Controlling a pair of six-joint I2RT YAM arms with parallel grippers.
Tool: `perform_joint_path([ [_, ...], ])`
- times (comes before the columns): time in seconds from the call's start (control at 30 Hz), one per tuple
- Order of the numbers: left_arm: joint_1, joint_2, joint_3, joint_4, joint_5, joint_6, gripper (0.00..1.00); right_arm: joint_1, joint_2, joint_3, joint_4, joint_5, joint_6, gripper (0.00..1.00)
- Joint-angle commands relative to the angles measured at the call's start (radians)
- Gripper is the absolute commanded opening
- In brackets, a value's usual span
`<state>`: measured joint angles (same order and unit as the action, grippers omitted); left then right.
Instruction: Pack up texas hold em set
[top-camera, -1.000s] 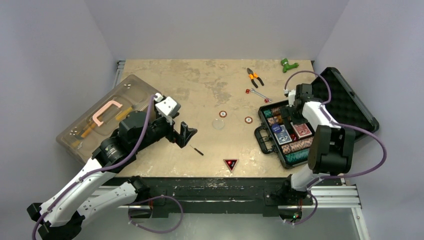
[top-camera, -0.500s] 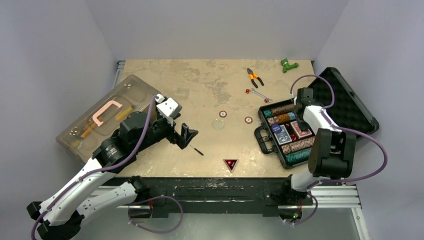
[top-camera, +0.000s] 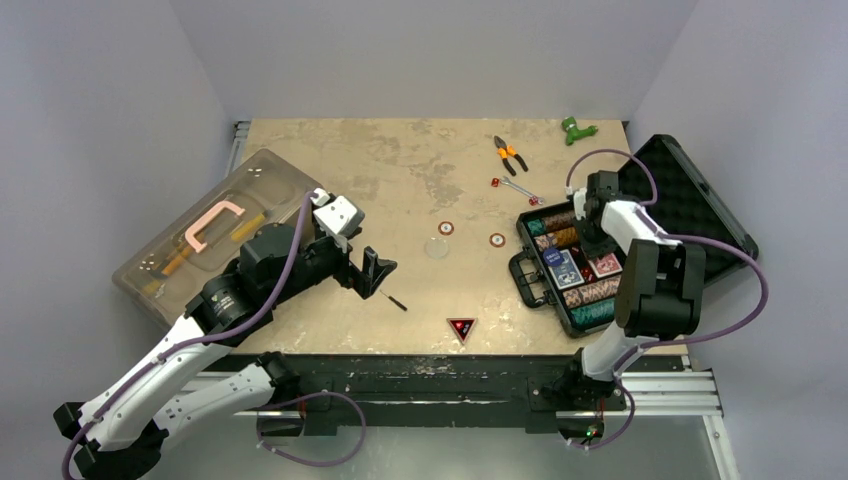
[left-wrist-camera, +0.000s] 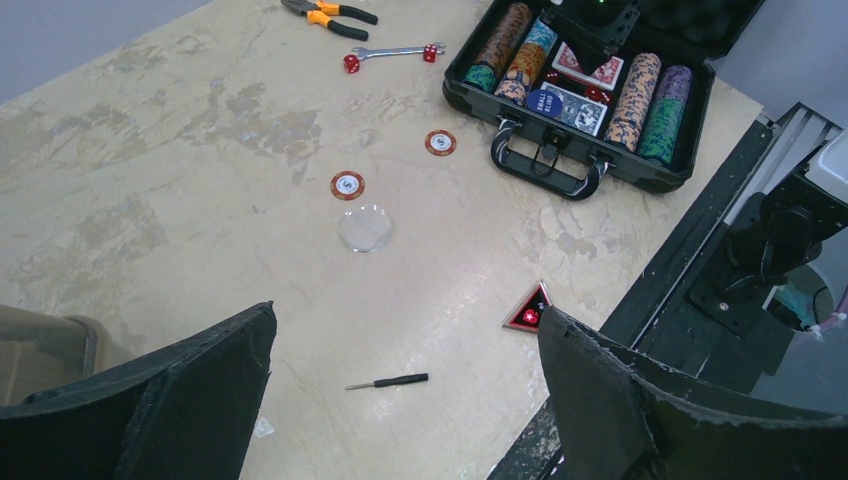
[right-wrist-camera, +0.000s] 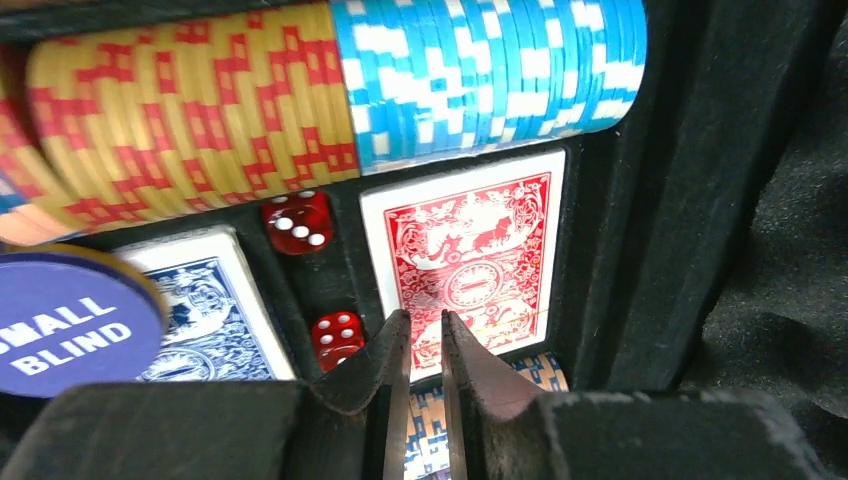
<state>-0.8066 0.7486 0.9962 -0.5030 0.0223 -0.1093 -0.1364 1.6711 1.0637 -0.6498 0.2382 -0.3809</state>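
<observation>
Worn tan table (top-camera: 400, 150), grey walls, and the big brown toolbox (top-camera: 260, 175) sits far left, no part of this set. At right the black case (top-camera: 700, 210) lies open, lid flopped back, chip rows (right-wrist-camera: 200, 110) and both decks seated inside. The right gripper (right-wrist-camera: 424, 325) hangs over the red deck (right-wrist-camera: 468, 255), fingers pinched nearly together on nothing. The left gripper (top-camera: 372, 272) gapes wide mid-table. Mostly packed, I'd say: 2 chips (top-camera: 445, 228), a clear disc (top-camera: 436, 248), the triangular button (top-camera: 461, 328) and 2 dice (left-wrist-camera: 351, 63) lie out, then the lid. The wrench (top-camera: 517, 188) lies between those dice; pliers (top-camera: 510, 153) and screwdriver (top-camera: 393, 298) sit apart.
</observation>
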Motion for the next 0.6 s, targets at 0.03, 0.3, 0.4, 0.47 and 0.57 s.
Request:
perform_joint_path([
  [0.03, -0.012, 0.000, 0.027, 0.018, 0.002, 0.023, 1.00, 0.005, -0.079, -0.029, 0.062, 0.050, 0.049, 0.12],
  [0.3, -0.013, -0.003, 0.028, 0.017, -0.009, 0.028, 1.00, -0.027, -0.049, -0.028, 0.039, 0.235, 0.067, 0.00],
  [0.4, -0.013, -0.003, 0.027, 0.018, -0.004, 0.026, 1.00, -0.016, -0.007, -0.017, 0.005, 0.188, 0.083, 0.00],
  [0.47, -0.013, -0.002, 0.027, 0.018, -0.003, 0.025, 1.00, 0.001, 0.029, -0.014, -0.025, 0.145, 0.099, 0.00],
  [0.57, -0.013, 0.000, 0.027, 0.017, -0.002, 0.026, 1.00, 0.008, 0.050, -0.046, -0.019, 0.083, 0.130, 0.00],
])
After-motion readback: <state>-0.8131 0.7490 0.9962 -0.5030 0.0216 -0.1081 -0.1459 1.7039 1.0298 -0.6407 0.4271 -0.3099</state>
